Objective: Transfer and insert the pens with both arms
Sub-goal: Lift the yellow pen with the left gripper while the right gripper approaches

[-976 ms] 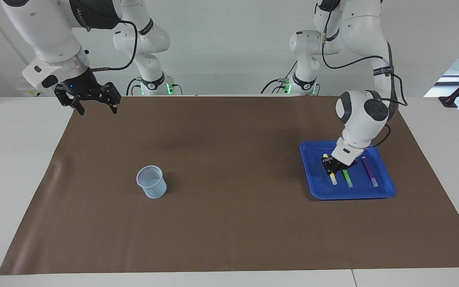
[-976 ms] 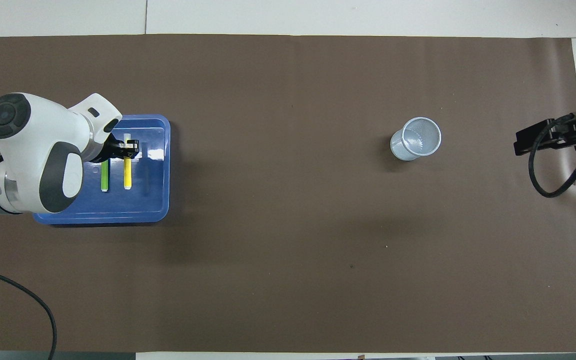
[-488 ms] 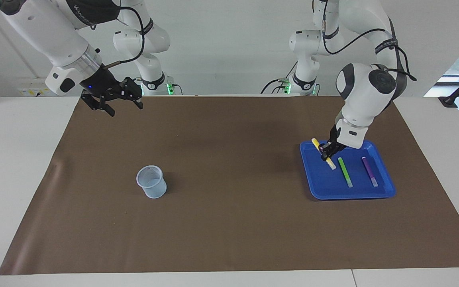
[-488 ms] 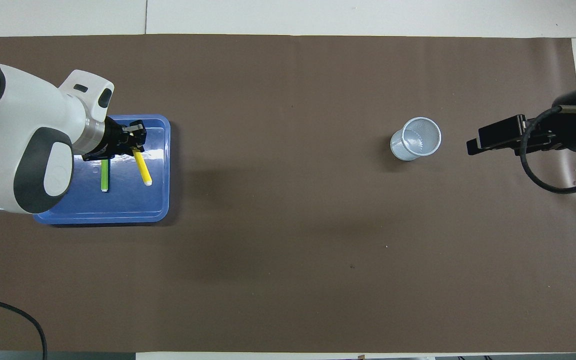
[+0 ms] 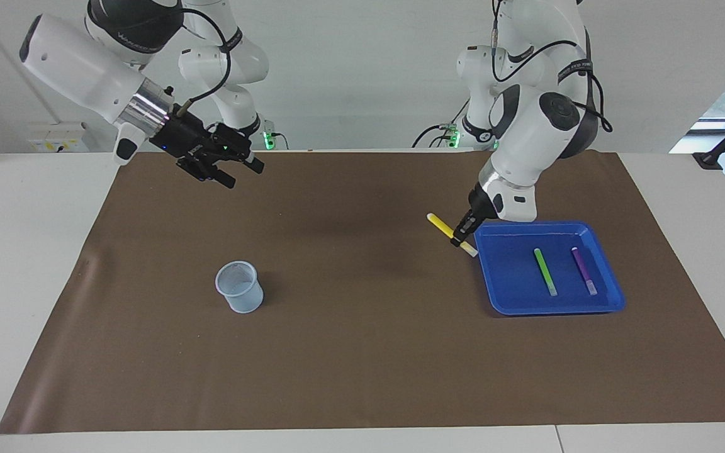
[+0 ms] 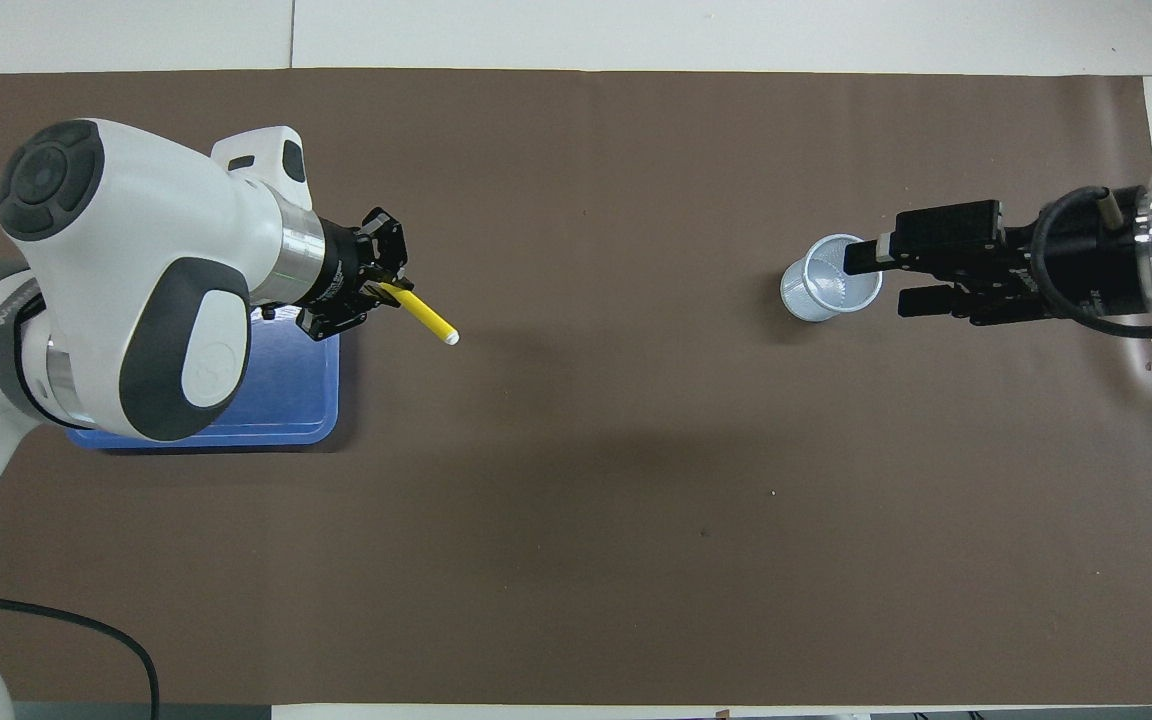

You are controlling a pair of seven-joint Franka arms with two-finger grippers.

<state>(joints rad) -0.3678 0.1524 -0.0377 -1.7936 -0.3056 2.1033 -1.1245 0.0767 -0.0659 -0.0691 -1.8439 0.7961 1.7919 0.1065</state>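
- Yellow pen [image 5: 451, 233] — a thin stick with a pale whitish end, gripped at mid-length in the left gripper [image 5: 458, 240] and raised over the brown mat, tilted; in the facing view its pale tip points toward 4 o'clock.
- Green pen [image 5: 545, 271] — lies flat in the blue tray [image 5: 526, 302], pale end farther from the robots.
- Purple pen [image 5: 583, 270] — lies flat in the tray beside the green pen, apart from it, roughly parallel.

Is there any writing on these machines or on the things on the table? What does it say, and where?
Dark band on the right arm, facing view: white lettering, too blurred to read.
Dark band on the left arm, facing view: white lettering, too small to read.
Dark band on the left arm, overhead view, low at the edge: white lettering, cut off, not readable.
Pens, blue tray, cup, brown mat: no writing visible.
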